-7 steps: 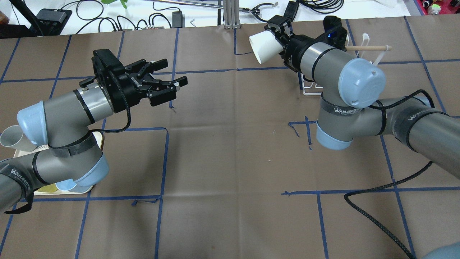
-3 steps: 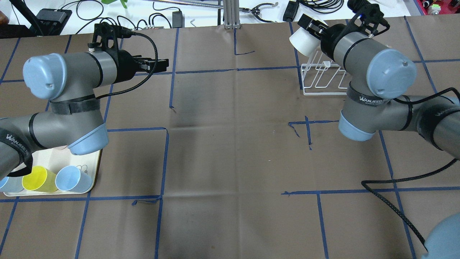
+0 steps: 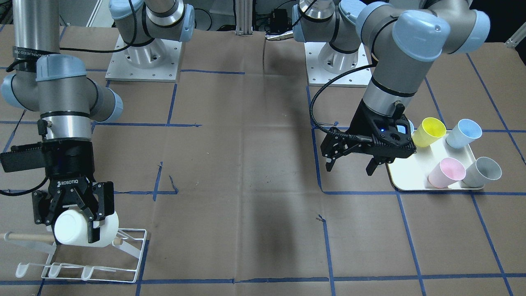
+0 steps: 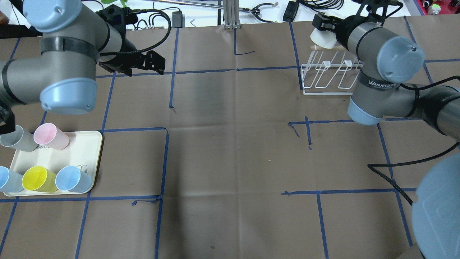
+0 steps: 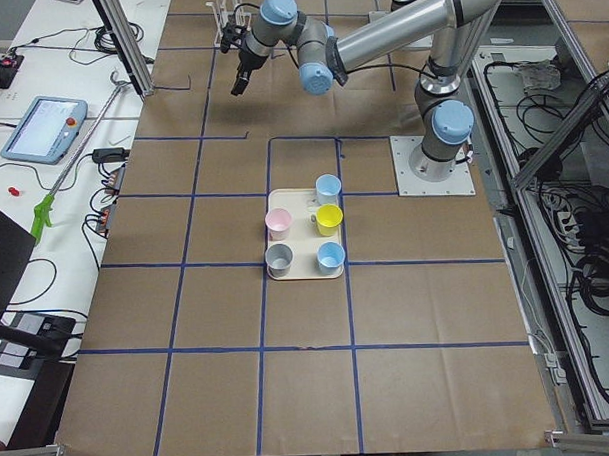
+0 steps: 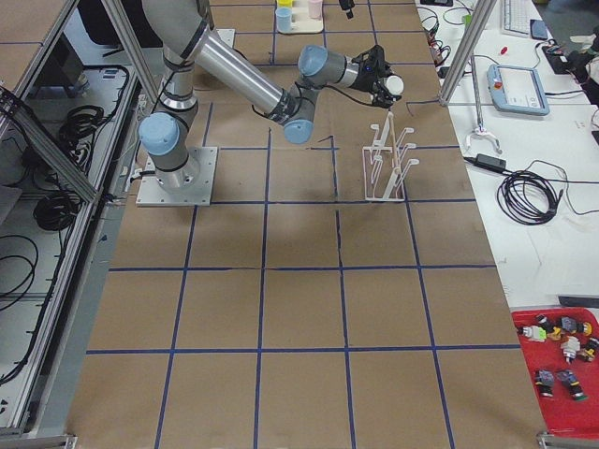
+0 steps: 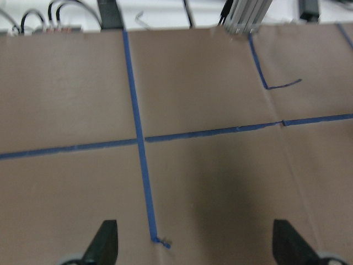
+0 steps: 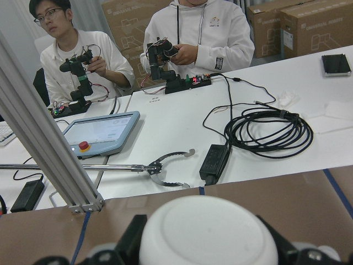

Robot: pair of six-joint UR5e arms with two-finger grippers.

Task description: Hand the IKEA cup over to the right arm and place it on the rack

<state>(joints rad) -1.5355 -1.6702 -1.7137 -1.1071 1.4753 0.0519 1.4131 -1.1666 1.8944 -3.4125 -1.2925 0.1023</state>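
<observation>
The white IKEA cup [image 3: 78, 230] lies on its side in my right gripper [image 3: 70, 226], which is shut on it. It hangs just above the far end of the white wire rack [image 3: 94, 263], by the wooden dowel [image 3: 24, 237]; I cannot tell if they touch. The overhead view shows the cup [image 4: 321, 37], the right gripper [image 4: 323, 25] and the rack [image 4: 325, 77]. The right wrist view shows the cup's base [image 8: 207, 232] between the fingers. My left gripper [image 3: 349, 167] is open and empty, pointing down beside the tray; it also shows in the left wrist view [image 7: 196, 248].
A cream tray [image 3: 415, 181] near the left arm holds yellow [image 3: 429, 131], blue [image 3: 462, 133], pink [image 3: 446, 172] and grey [image 3: 483, 172] cups. Cables and tools lie beyond the table's far edge [image 4: 266, 9]. Two operators sit behind that edge [image 8: 187, 49].
The right arm swung the cup right and farther back, over the rack's far end. The left arm pulled back, its open gripper sinking and turning down, uncovering the tray.
</observation>
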